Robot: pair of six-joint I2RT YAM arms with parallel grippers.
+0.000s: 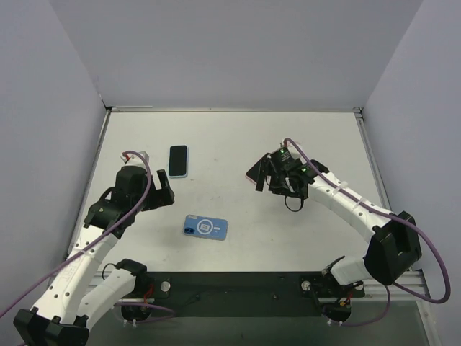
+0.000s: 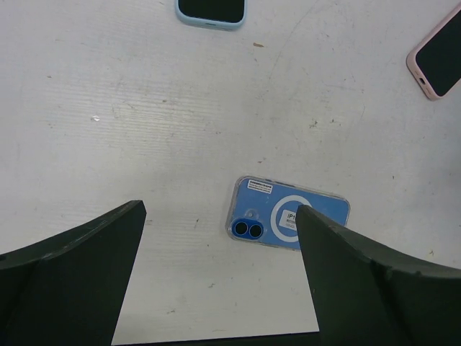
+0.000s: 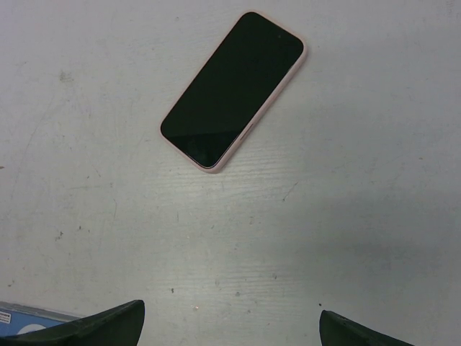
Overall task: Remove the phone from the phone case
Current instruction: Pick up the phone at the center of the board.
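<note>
A: Where does the overhead view sit?

B: High up behind the near edge of the table (image 1: 288,137), looking down and forward. It is far enough off to take in the whole surface.

A: And the left wrist one?

B: It rides behind the left gripper (image 2: 220,209) and looks down past its fingers, fairly near the surface. The blue phone (image 2: 288,213) lies just ahead of the fingertips.

A: The right wrist?

B: Same mounting, behind the right gripper (image 3: 230,311) and close to the tabletop. Only its fingertips show, at the bottom edge.

A: Any overlap?

B: The pink-cased phone (image 3: 233,90) lies ahead of the right gripper and also shows in the left wrist view's far right corner. The blue phone's edge shows in both. The overhead view holds everything.
</note>
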